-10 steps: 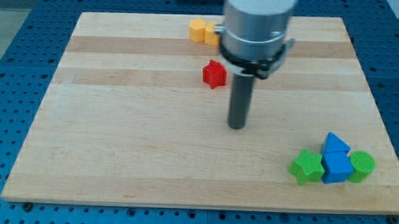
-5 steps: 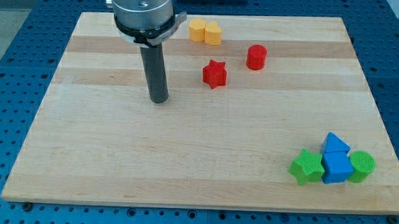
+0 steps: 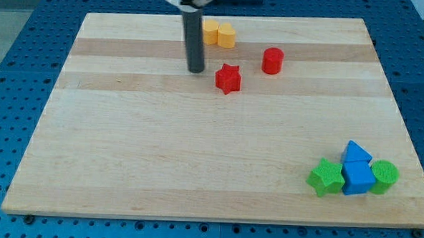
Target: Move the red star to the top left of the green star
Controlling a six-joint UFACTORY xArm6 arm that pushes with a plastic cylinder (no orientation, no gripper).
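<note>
The red star [image 3: 228, 78] lies on the wooden board, above the middle. My tip [image 3: 195, 70] rests on the board just to the star's upper left, a small gap away and not touching it. The green star [image 3: 326, 177] sits near the board's bottom right, far from the red star, at the left end of a cluster of blocks.
A red cylinder [image 3: 272, 61] stands right of the red star. Two yellow blocks [image 3: 219, 34] sit near the top edge, just right of the rod. A blue triangle [image 3: 356, 152], a blue cube [image 3: 358, 177] and a green cylinder [image 3: 384, 176] crowd the green star's right side.
My tip swung from right of the red star, out to the left, then up and right to the star's upper left. No block has moved.
</note>
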